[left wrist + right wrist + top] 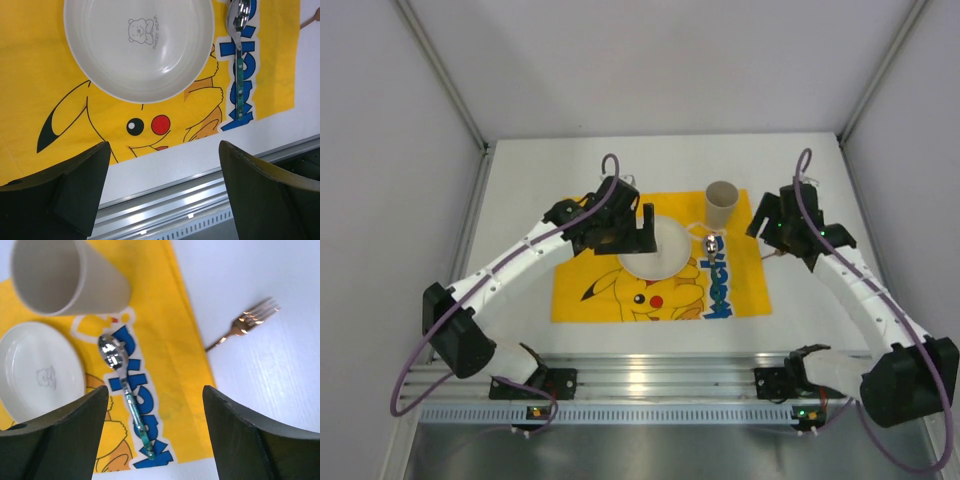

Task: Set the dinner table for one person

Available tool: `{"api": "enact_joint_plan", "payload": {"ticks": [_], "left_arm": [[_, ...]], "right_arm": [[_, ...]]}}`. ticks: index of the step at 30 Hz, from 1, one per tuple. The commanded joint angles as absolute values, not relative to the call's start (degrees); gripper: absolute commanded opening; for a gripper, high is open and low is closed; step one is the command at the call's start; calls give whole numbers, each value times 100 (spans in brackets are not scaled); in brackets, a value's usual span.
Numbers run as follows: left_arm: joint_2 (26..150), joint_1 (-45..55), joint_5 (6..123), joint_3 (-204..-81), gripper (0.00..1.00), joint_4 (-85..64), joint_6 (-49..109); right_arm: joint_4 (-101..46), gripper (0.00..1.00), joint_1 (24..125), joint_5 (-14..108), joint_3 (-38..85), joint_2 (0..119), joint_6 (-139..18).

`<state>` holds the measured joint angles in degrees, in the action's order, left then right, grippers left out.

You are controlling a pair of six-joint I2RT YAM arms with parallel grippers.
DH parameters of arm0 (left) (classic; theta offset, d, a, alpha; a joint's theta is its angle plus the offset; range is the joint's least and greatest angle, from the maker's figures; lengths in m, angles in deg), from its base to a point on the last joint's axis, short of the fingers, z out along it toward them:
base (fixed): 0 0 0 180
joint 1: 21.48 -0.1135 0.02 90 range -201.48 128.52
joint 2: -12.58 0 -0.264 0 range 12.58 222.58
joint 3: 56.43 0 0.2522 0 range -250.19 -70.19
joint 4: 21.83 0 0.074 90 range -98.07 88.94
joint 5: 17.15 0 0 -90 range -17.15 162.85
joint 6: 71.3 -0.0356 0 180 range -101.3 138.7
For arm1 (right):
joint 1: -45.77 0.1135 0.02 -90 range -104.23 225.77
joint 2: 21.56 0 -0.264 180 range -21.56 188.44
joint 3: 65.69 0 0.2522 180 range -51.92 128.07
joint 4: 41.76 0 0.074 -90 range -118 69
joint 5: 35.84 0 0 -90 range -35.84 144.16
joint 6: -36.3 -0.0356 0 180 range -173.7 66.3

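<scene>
Ahead-right of right hand (155, 392), wide and empty, fork (245, 325) lies beside mat (170, 315) on bare surface (260, 270), likely unplaced; left hand (164, 150) wide, empty, plate (140, 45) just ahead.

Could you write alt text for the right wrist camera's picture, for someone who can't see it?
A yellow cartoon mat holds a beige cup, a white plate and a green-handled spoon, seen from above between the dark fingers of the open right gripper. A fork lies beside the mat on the white dinner table.

White arms (510, 265), black joints (460, 335), purple cables (610, 157).
</scene>
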<state>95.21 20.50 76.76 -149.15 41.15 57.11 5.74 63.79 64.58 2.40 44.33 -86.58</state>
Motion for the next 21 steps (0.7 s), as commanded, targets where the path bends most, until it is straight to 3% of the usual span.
{"api": "enact_joint_plan", "payload": {"ticks": [1, 8, 21], "left_arm": [[9370, 2027, 7540, -14684, 95, 3606, 5658], [9423, 2027, 7330, -14341, 94, 3219, 5447], [9809, 2001, 6890, -14296, 95, 2859, 5148]], "right_arm": [[1005, 76, 5616, 6007, -59, 4418, -8973], [1085, 73, 4631, 5663, -139, 5154, -9193], [681, 62, 4621, 5900, 643, 7072, -9466]]}}
